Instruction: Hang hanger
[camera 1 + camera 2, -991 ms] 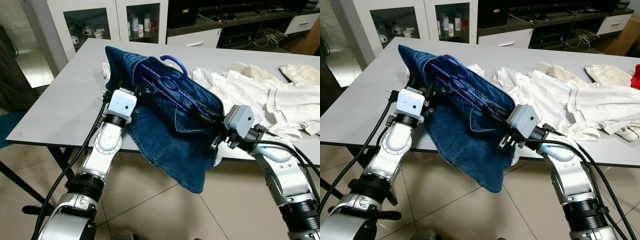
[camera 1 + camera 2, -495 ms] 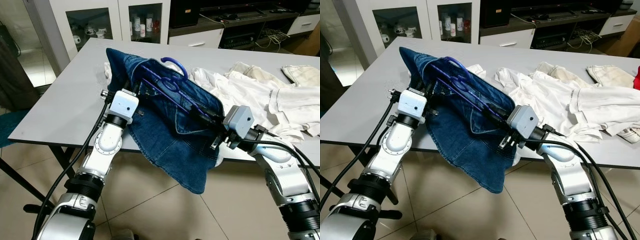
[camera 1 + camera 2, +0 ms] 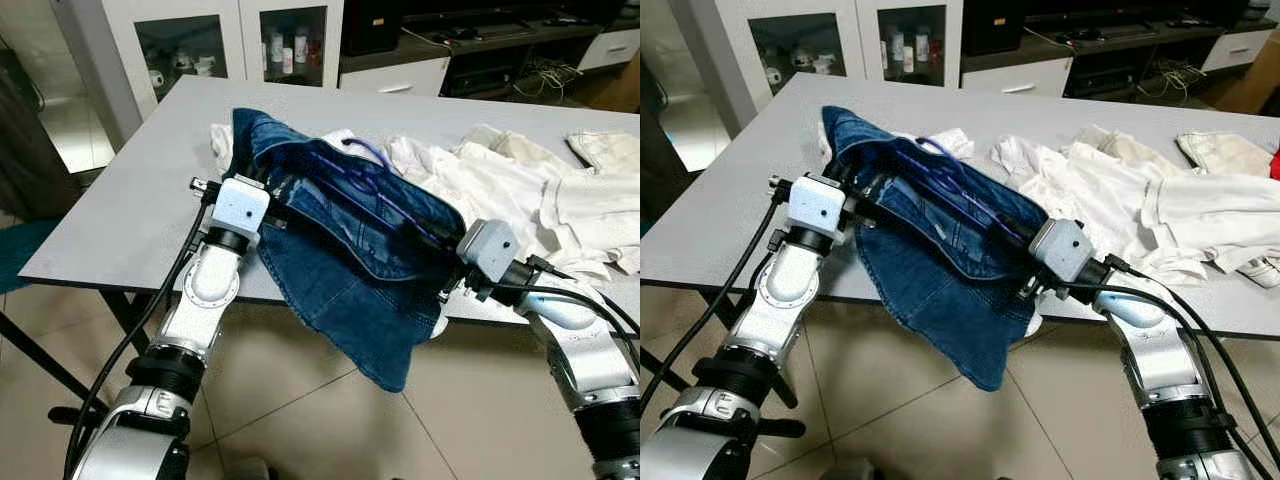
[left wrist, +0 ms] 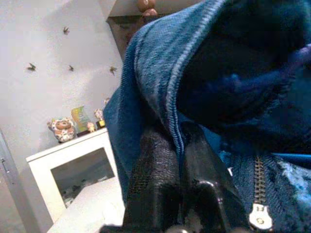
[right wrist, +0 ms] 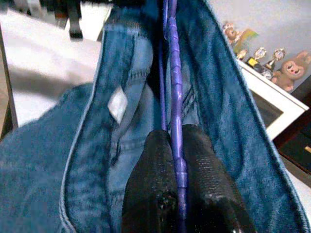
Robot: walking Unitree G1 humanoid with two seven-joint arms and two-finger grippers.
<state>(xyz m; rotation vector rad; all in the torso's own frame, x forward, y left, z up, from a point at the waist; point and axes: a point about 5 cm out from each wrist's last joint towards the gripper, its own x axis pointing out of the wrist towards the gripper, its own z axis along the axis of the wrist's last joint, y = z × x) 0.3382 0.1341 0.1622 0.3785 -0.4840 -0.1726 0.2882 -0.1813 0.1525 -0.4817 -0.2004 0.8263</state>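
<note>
Grey table (image 3: 120, 200), taken as reference: a blue denim garment (image 3: 340, 280) is held stretched over its near edge, the lower part hanging down past the edge toward the tiled floor (image 3: 300, 400). Purple hanger (image 3: 385, 205): lying inside the garment's open waistband, its hook toward the far side of the table, its bar running along the waist opening. Left gripper (image 4: 177, 160): at the garment's left end, above the near part of the table, fingers (image 4: 155, 170) pressed together on the folded denim waist edge, a zipper pull close beside them. Right gripper (image 5: 177, 160): at the garment's right end, just at the near edge of the table, fingers (image 5: 153, 170) pinching the purple hanger bar, denim to either side and a small white label on the inner waistband. White clothes (image 3: 520, 195): heaped on the right half of the table, reaching up to the garment. Further white cloth (image 3: 222, 140): showing from under the garment's far left corner. White glass-door cabinet (image 3: 210, 45): beyond the far edge of the table, small items on its shelves. Dark TV stand (image 3: 490, 50): beyond the far right of the table.
</note>
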